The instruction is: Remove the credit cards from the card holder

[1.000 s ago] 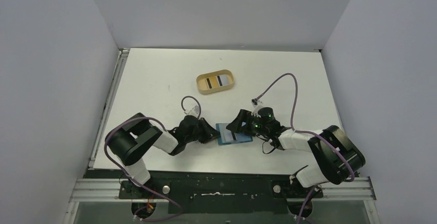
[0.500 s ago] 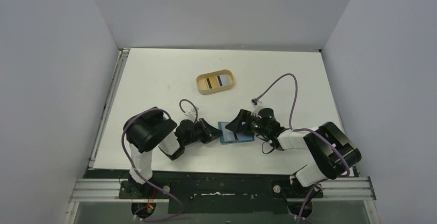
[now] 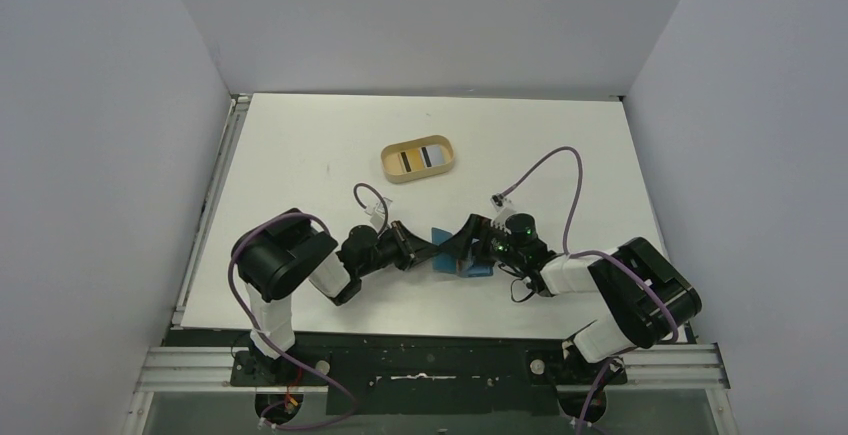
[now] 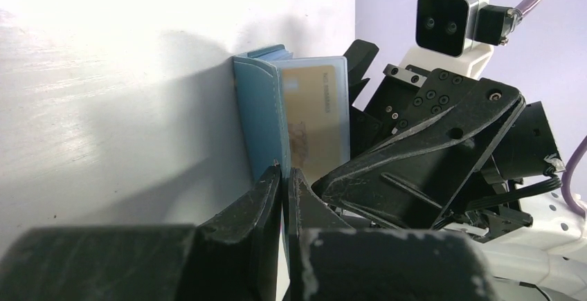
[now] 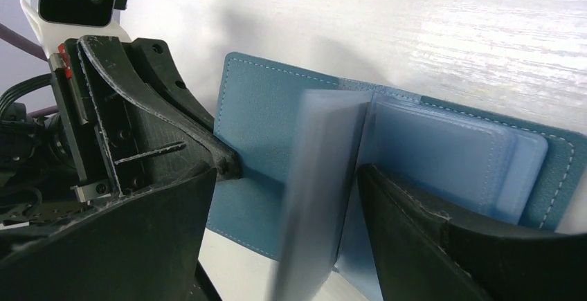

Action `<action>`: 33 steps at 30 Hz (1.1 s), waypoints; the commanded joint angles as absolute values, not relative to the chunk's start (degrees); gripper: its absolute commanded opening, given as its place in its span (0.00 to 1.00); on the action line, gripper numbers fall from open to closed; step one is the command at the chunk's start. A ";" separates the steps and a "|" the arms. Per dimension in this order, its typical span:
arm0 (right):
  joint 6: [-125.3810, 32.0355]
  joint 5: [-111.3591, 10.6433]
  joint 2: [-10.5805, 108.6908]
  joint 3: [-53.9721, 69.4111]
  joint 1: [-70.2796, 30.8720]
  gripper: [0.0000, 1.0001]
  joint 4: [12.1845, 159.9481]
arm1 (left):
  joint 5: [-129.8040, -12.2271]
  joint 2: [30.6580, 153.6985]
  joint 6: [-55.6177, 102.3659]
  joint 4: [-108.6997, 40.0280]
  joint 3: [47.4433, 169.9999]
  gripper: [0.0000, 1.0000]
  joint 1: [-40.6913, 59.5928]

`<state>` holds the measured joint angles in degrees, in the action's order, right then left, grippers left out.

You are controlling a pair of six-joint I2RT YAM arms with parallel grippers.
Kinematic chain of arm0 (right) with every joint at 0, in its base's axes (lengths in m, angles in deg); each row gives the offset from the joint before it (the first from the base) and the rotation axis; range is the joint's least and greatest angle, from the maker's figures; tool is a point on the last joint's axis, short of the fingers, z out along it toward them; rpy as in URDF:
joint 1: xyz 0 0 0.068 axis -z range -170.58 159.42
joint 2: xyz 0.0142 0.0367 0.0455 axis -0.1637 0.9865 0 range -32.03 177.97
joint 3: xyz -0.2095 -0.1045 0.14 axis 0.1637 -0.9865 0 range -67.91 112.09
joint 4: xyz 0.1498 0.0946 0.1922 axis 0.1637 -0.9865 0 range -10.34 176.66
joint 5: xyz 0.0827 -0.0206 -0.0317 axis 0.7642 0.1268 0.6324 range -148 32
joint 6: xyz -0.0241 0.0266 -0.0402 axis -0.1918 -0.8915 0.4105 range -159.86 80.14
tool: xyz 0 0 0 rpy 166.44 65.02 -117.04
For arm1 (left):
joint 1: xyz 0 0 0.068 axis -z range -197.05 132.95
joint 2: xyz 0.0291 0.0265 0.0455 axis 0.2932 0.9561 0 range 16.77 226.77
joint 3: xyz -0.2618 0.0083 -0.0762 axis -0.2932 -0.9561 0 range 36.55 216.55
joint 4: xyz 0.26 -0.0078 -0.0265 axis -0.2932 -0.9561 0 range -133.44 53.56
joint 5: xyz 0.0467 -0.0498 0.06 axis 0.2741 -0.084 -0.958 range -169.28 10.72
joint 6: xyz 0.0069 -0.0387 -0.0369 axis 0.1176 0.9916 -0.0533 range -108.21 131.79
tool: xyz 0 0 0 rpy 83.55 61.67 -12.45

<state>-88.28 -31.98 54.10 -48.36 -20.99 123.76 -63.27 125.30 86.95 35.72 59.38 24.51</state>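
The teal card holder (image 5: 259, 117) lies open on the white table between my two grippers. My left gripper (image 4: 284, 171) is shut on the edge of its left flap and holds that flap raised, as the top view shows (image 3: 418, 245). In the left wrist view a tan credit card (image 4: 311, 117) shows inside a clear pocket of the upright flap. My right gripper (image 5: 287, 176) is open, its jaws on either side of a pale, blurred inner leaf (image 5: 315, 197) that stands up from the fold. Light blue pockets (image 5: 450, 152) lie flat on the right half.
A tan oval tray (image 3: 390, 167) stands farther back on the table and holds two flat pieces with dark stripes. Grey walls close in the table on three sides. Purple cables arch above both wrists.
The card holder lay flat a second ago; its left flap now stands raised in my left gripper. The left arm has swung in closer, and the right gripper has stayed at the holder.
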 commanded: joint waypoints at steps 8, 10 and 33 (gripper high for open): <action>-87.74 -33.27 53.09 -49.69 -20.19 0.79 116.51 | -63.51 126.27 85.41 42.69 58.90 0.00 23.24; -86.82 -33.43 51.76 -48.77 -20.20 0.79 113.90 | -64.49 126.97 84.62 40.97 57.70 0.00 23.11; -91.40 -28.29 50.41 -39.84 -22.90 0.80 112.94 | -67.80 121.61 79.35 16.99 59.41 0.00 23.38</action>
<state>-89.48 -30.47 47.54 -41.61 -21.89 105.01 -65.74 122.99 82.05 22.59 58.51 23.62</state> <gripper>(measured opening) 0.804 0.027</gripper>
